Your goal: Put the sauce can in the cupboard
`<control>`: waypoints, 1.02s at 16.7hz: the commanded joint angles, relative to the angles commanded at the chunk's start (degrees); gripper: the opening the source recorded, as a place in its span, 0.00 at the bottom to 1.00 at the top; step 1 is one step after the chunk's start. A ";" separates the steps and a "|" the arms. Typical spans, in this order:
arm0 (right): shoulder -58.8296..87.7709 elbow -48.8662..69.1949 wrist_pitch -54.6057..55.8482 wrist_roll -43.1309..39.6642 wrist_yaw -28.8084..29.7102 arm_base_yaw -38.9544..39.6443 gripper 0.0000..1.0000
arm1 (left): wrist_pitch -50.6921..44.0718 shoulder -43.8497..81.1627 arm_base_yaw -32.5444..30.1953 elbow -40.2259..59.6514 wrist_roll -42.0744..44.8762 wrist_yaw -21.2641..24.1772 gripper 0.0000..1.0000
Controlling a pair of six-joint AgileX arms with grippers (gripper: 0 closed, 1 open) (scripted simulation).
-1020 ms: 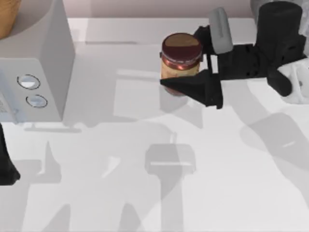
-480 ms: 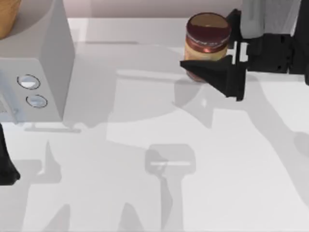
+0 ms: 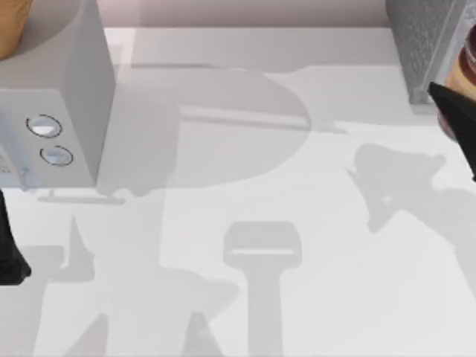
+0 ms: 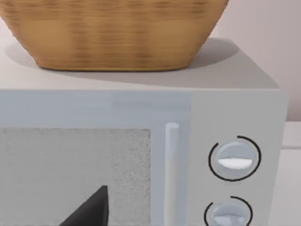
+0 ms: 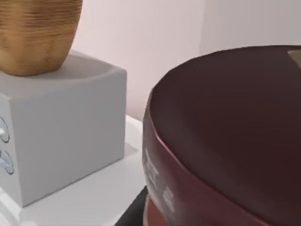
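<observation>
I see the sauce can [image 5: 225, 136] with a dark maroon-brown top and pale lettering on its rim. The cupboard [image 3: 425, 37] is dark grey and speckled. The bench [image 3: 297, 193] is white under grey shadows. The box [image 4: 141, 160] is smooth pale grey, with 2 dials [image 4: 234, 158] — dark-ringed — and a speckled window. The woven basket [image 4: 117, 33] is golden tan. My right pincer [image 3: 457, 119] is black.

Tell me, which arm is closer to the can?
Right. The right gripper is right against the can at the top view's right edge, beside the cupboard. The left gripper is parked far across the table at the left edge.
</observation>
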 joint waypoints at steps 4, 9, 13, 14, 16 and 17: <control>-24.44 -13.48 -7.57 2.35 14.08 -4.11 0.00 | 0.00 0.00 0.00 0.00 0.00 0.00 1.00; -45.23 -26.62 -14.87 3.95 27.70 -7.88 0.00 | 0.00 0.00 0.00 0.00 0.00 0.00 1.00; -51.04 -31.10 -17.34 4.34 32.33 -9.13 0.00 | 0.00 0.00 0.00 0.00 0.00 0.00 1.00; -51.04 -31.10 -17.34 4.34 32.33 -9.13 0.00 | 0.00 0.00 0.00 0.00 0.00 0.00 1.00; -51.04 -31.10 -17.34 4.34 32.33 -9.13 0.00 | 0.00 0.00 0.00 0.00 0.00 0.00 1.00; -50.79 -31.03 -17.26 4.40 32.21 -8.92 0.00 | 0.00 0.00 0.00 0.00 0.00 0.00 1.00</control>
